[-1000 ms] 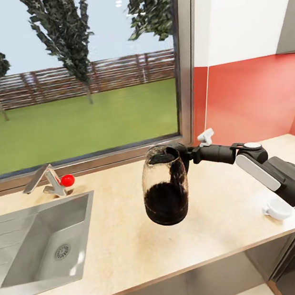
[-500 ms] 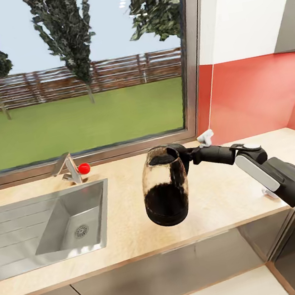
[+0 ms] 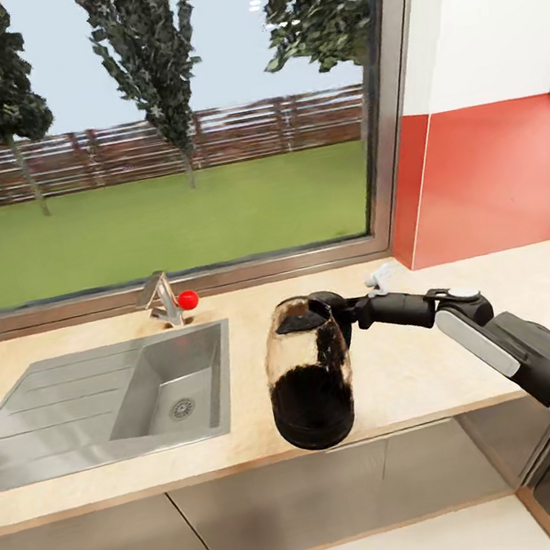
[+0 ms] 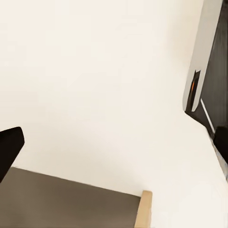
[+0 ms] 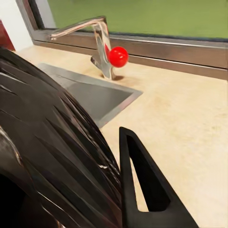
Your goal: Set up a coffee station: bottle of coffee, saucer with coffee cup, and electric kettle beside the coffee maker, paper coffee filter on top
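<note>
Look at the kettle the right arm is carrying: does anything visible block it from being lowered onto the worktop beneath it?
Nothing visible does. The electric kettle, held by the right tool, hangs over bare countertop; the sink and tap lie off to its side.

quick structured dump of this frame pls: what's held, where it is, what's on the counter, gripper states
held: electric kettle, carried by the right gripper at its handle side
kettle pose: upright, dark liquid in its lower half, over the front edge of the countertop
kettle contact: it does not touch the counter
left of kettle: steel sink with a faucet bearing a red knob
behind: window, red wall panel
left gripper: state cannot be told
</note>
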`<state>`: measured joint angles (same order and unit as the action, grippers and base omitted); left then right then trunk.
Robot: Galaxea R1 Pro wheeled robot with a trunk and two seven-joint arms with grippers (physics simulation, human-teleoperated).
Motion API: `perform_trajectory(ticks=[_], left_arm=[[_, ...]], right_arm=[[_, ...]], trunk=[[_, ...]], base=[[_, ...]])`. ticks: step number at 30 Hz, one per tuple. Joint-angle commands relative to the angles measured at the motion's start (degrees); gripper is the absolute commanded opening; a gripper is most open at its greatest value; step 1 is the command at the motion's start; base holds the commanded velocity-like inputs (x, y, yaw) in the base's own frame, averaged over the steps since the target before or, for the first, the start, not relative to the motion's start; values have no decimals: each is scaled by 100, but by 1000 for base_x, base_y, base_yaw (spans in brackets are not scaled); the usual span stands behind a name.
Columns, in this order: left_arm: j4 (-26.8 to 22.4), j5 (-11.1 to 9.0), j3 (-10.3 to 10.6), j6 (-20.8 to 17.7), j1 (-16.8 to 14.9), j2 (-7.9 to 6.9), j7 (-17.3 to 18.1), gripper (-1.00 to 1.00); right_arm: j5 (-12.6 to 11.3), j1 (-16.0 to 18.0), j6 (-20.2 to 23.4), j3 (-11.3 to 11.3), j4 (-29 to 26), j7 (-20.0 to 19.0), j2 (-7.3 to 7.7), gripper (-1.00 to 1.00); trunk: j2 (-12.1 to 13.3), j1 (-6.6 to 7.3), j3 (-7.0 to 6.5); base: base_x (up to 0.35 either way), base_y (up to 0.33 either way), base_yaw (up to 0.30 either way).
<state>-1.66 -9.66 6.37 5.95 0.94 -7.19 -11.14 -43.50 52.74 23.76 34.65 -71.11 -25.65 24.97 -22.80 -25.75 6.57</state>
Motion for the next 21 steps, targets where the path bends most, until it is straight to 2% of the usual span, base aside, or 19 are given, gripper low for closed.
perform_trajectory(ticks=[1, 4, 7, 11, 21], left_arm=[[-52, -144, 49, 10, 1, -1, -11, 100], [-176, -417, 55, 12, 2, 2, -5, 100], [-222, -538, 56, 17, 3, 6, -3, 100], [-237, -574, 57, 20, 3, 7, -3, 100], [-246, -577, 59, 34, -5, 12, -3, 100]], right_arm=[[-71, 2, 32, 10, -6, 3, 2, -100], [-75, -7, 32, 15, -16, 1, 1, -100], [-78, -9, 32, 15, -34, -1, 2, -100], [-86, -9, 32, 16, -42, -8, 7, -100], [-97, -22, 32, 21, -183, -19, 8, -100]], trunk=[[-12, -3, 11], [-12, -3, 11], [-12, -3, 18], [-12, -3, 45], [-12, -3, 135]], base=[[-1, 1, 273], [-1, 1, 274], [0, 0, 264], [0, 0, 136], [0, 0, 12]])
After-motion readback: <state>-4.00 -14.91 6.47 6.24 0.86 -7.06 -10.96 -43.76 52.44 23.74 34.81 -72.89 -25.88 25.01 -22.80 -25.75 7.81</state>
